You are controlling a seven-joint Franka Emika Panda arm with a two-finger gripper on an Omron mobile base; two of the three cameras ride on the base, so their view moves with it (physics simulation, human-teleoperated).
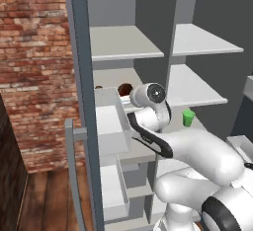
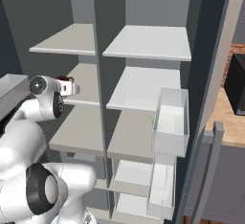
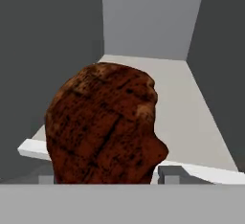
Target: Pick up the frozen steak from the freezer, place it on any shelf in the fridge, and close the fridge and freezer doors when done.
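The frozen steak [image 3: 105, 127], a dark red-brown lump, looms close in the hand view, between the fingertips [image 3: 168, 173] of my gripper [image 3: 105, 176], which is shut on it. It is at the front edge of a pale shelf in the freezer [image 1: 123, 42], the left column. From the sides the steak [image 1: 125, 88] [image 2: 63, 79] shows just beyond my white hand [image 2: 71, 88]. Whether it still rests on the shelf I cannot tell. The fridge [image 1: 197, 40] is the right column with flat shelves. Both doors, the freezer door [image 1: 81, 101] and the fridge door [image 2: 210, 74], stand open.
White bins [image 1: 111, 121] hang on the freezer door close beside my wrist, and more bins [image 2: 171, 122] line the fridge door. A small green cup [image 1: 188, 117] stands on a fridge shelf. A brick wall [image 1: 34, 67] lies left of the cabinet.
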